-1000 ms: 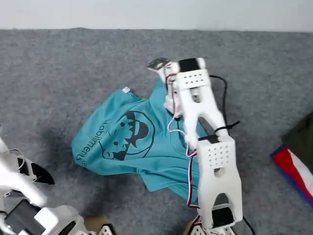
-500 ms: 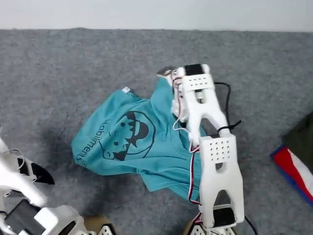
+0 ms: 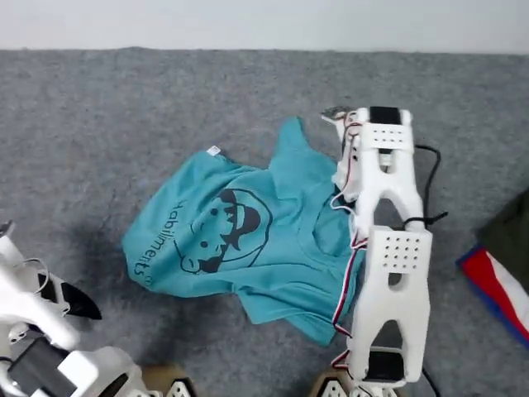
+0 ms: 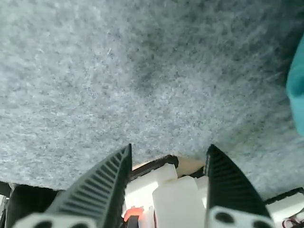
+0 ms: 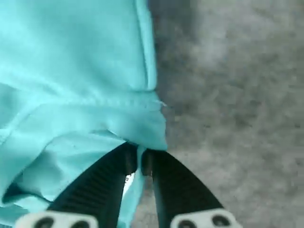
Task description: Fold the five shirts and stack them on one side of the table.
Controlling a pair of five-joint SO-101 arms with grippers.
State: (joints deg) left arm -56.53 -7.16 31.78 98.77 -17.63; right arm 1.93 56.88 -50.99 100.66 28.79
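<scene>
A teal shirt point(image 3: 240, 236) with a dark cartoon print lies crumpled in the middle of the grey carpet. My right gripper point(image 3: 337, 117) is at the shirt's right edge, by the collar. In the right wrist view that gripper point(image 5: 139, 154) is shut on a hemmed edge of the teal shirt point(image 5: 76, 71). My left gripper point(image 3: 70, 299) sits low at the near left, apart from the shirt. Seen from the left wrist, it point(image 4: 169, 151) hangs open over bare carpet, with a sliver of teal shirt point(image 4: 297, 85) at the picture's edge.
At the right edge of the table lie a dark green garment point(image 3: 508, 236) and a red, white and blue one point(image 3: 496, 285). The right arm point(image 3: 388, 265) lies over the shirt's right side. Grey carpet point(image 3: 124, 107) stretches to the far left.
My right gripper has moved to the right and shut on the shirt's edge. The left arm has barely shifted.
</scene>
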